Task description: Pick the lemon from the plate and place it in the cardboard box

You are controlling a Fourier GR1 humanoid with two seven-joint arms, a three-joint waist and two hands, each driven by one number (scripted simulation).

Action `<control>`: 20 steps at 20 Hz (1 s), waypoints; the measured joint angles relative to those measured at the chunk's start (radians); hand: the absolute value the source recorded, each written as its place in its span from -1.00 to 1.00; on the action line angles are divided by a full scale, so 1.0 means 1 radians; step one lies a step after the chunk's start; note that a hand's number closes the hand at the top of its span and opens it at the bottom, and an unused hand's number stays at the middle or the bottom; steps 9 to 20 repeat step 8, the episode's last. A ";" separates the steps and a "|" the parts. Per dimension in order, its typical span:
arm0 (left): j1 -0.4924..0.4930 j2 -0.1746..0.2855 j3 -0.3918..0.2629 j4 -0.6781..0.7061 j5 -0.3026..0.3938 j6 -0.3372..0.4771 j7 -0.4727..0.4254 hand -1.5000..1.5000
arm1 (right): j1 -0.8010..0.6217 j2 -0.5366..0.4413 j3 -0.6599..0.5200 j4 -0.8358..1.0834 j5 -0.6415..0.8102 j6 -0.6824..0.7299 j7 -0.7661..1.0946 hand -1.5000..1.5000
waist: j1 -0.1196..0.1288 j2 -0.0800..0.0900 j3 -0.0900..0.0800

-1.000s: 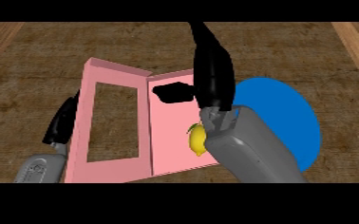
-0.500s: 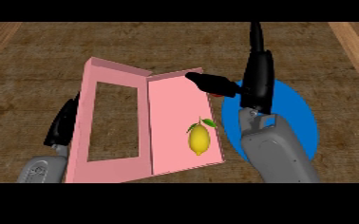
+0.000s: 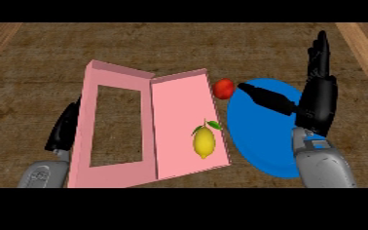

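The yellow lemon (image 3: 204,141) with a green leaf lies inside the pink cardboard box (image 3: 176,102), near its right wall. The box is open, its windowed lid (image 3: 108,126) swung out to the left. A blue plate (image 3: 262,136) sits just right of the box with nothing on its visible part. My right hand (image 3: 316,100) is open above the plate's right side, fingers straight up and thumb stretched left, apart from the lemon. My left hand (image 3: 63,129) rests open at the lid's left edge, partly hidden by it.
A small red fruit (image 3: 223,88) lies on the wooden counter (image 3: 215,44) between the box's far right corner and the plate. Lighter wood strips run along the counter's far left and right corners.
My right hand let go of the lemon, which now lies in the box, and moved right and up over the plate. The red fruit has come into sight. The left hand stayed put.
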 measured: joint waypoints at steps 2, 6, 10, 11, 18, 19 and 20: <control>0.012 0.006 0.005 -0.020 0.004 -0.015 0.005 0.00 | 0.040 -0.013 -0.033 -0.019 -0.040 0.021 -0.046 -1.00 | 0.001 0.000 0.000; 0.007 -0.002 0.007 -0.016 -0.006 -0.018 0.013 0.00 | 0.102 -0.048 -0.091 -0.018 -0.105 0.078 -0.133 -1.00 | 0.000 0.001 -0.001; 0.008 -0.006 0.009 -0.021 -0.011 -0.020 0.018 0.00 | 0.119 -0.068 -0.120 -0.030 -0.127 0.116 -0.143 -1.00 | 0.000 0.000 -0.001; 0.008 -0.006 0.009 -0.021 -0.011 -0.020 0.018 0.00 | 0.119 -0.068 -0.120 -0.030 -0.127 0.116 -0.143 -1.00 | 0.000 0.000 -0.001; 0.008 -0.006 0.009 -0.021 -0.011 -0.020 0.018 0.00 | 0.119 -0.068 -0.120 -0.030 -0.127 0.116 -0.143 -1.00 | 0.000 0.000 -0.001; 0.008 -0.006 0.009 -0.021 -0.011 -0.020 0.018 0.00 | 0.119 -0.068 -0.120 -0.030 -0.127 0.116 -0.143 -1.00 | 0.000 0.000 -0.001; 0.008 -0.006 0.009 -0.021 -0.011 -0.020 0.018 0.00 | 0.119 -0.068 -0.120 -0.030 -0.127 0.116 -0.143 -1.00 | 0.000 0.000 -0.001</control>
